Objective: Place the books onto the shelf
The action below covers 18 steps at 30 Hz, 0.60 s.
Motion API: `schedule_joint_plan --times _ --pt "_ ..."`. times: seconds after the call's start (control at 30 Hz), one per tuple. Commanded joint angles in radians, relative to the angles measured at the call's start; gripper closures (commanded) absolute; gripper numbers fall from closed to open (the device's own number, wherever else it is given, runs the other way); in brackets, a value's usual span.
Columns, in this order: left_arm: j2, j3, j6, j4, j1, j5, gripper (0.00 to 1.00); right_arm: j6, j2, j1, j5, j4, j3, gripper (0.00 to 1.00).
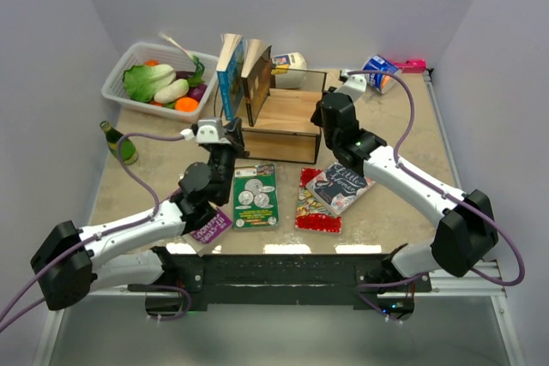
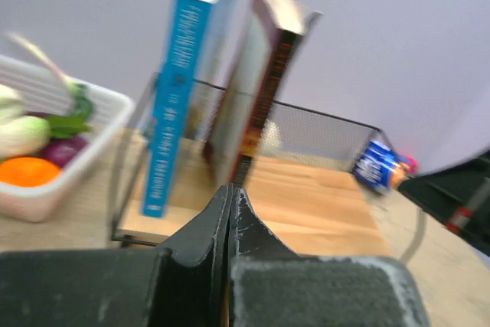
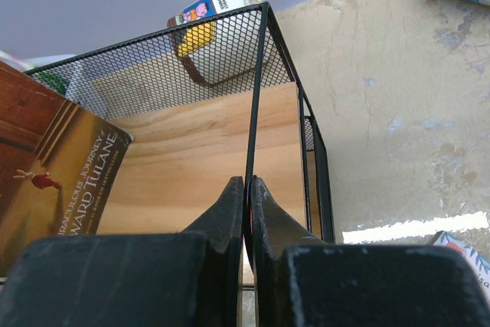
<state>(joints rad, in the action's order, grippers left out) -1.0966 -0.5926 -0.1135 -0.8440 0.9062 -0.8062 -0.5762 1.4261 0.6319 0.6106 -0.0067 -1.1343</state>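
The shelf (image 1: 287, 122) stands mid-table with a blue book (image 1: 229, 75) and a brown book (image 1: 257, 79) upright on its left side. My left gripper (image 1: 230, 131) sits at the shelf's front left. In the left wrist view it (image 2: 231, 189) is shut with nothing between its fingers, just short of the brown book (image 2: 264, 82) and to the right of the blue book (image 2: 178, 97). My right gripper (image 1: 324, 116) is shut on the thin black frame rod (image 3: 256, 89) at the shelf's right end. Green (image 1: 255, 196), red (image 1: 316, 205), dark grey (image 1: 340, 186) and purple (image 1: 210, 225) books lie flat on the table.
A white basket (image 1: 116, 83) of vegetables stands at the back left, with a green bottle (image 1: 120, 143) in front of it. A blue-and-white carton (image 1: 377, 70) and a pink object (image 1: 413, 64) lie at the back right. A pale bottle (image 1: 290, 63) lies behind the shelf.
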Motion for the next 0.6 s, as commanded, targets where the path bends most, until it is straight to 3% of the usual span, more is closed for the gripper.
schedule_joint_plan --times 0.0,0.23,0.43,0.57 --pt "-0.091 -0.084 -0.152 0.131 0.039 0.222 1.0 -0.037 0.0 0.002 -0.018 -0.032 0.01 1.0" --pt "-0.305 -0.199 -0.121 0.04 0.066 0.216 1.0 -0.036 0.01 0.0 -0.026 -0.036 0.005 1.0" --pt "-0.554 -0.39 0.04 -0.036 0.065 0.0 1.0 -0.047 0.014 0.002 -0.038 -0.033 0.01 1.0" --pt "-0.65 -0.519 0.109 -0.044 0.046 -0.062 1.0 -0.053 0.019 0.0 -0.049 -0.032 0.014 1.0"
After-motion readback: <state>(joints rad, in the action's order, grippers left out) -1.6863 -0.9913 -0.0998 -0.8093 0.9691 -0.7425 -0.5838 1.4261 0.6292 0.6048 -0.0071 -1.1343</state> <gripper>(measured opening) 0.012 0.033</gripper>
